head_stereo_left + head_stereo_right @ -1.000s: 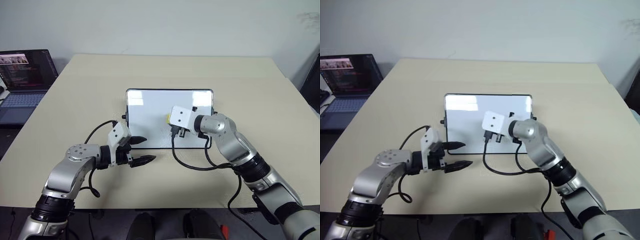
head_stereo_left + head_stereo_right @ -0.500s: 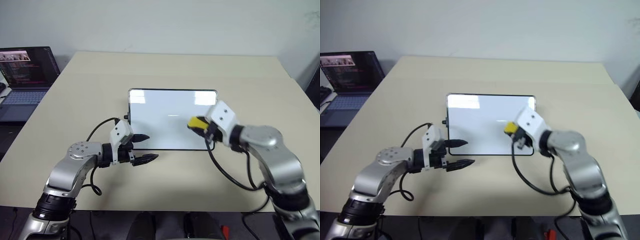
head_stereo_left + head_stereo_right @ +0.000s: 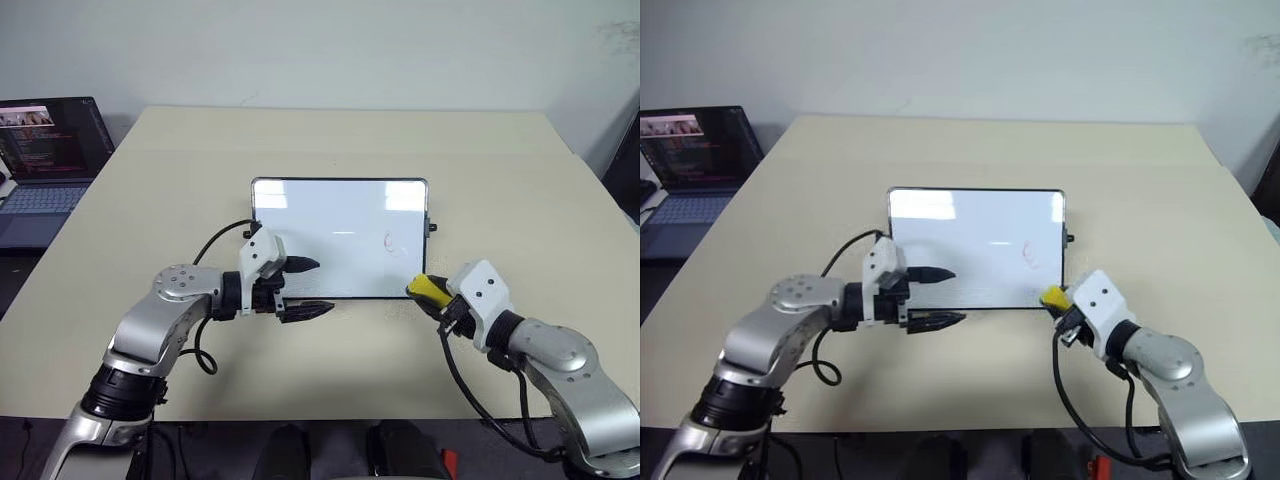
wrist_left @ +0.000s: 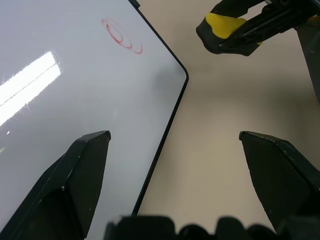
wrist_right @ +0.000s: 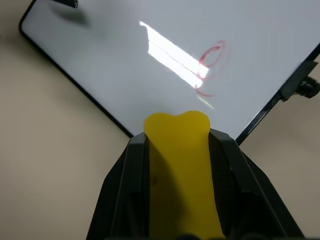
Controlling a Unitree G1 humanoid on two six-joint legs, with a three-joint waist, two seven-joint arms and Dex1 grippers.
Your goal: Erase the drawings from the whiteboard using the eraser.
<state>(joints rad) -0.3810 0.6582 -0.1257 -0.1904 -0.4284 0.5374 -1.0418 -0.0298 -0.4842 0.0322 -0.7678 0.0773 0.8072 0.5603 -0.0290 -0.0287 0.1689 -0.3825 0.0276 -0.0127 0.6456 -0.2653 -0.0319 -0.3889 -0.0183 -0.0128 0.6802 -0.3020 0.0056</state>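
Whiteboard with red drawing, flat on beige table, near the middle.

Glossy white, thin black frame, small knob on right side; one faint red scribble toward right end, light glare across middle. Yellow eraser pinched between closed fingers of right gripper, just off board's near right corner, apart from the surface. Left gripper spread wide, empty, straddling board's near edge at left. Open laptop at far left, cut off by frame. Pale wall behind. Eraser's black backing hard to make out.
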